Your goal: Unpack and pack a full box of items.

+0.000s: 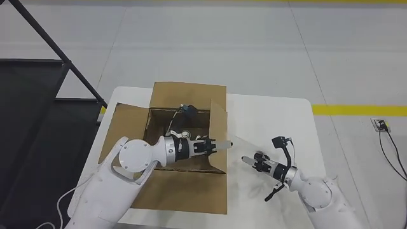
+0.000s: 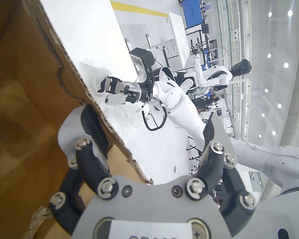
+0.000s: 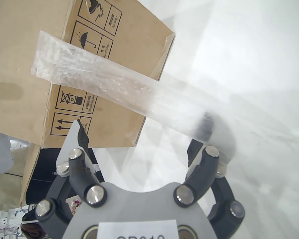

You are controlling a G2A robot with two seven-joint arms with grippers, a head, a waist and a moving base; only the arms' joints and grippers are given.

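The open cardboard box point(image 1: 188, 191) sits mid-frame in the top view on the white table point(image 1: 273, 117). The left gripper point(image 2: 149, 123) is spread wide astride the box's right wall, one finger inside and one outside, clamping nothing. The right gripper point(image 3: 140, 125), just right of the box, also gapes wide. A clear plastic strip point(image 3: 94, 75) runs from the box's side across one of its fingertips.

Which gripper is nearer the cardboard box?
Left. The left gripper straddles a side wall of the cardboard box, one finger inside. The right gripper is over the table beside the box, apart from it.
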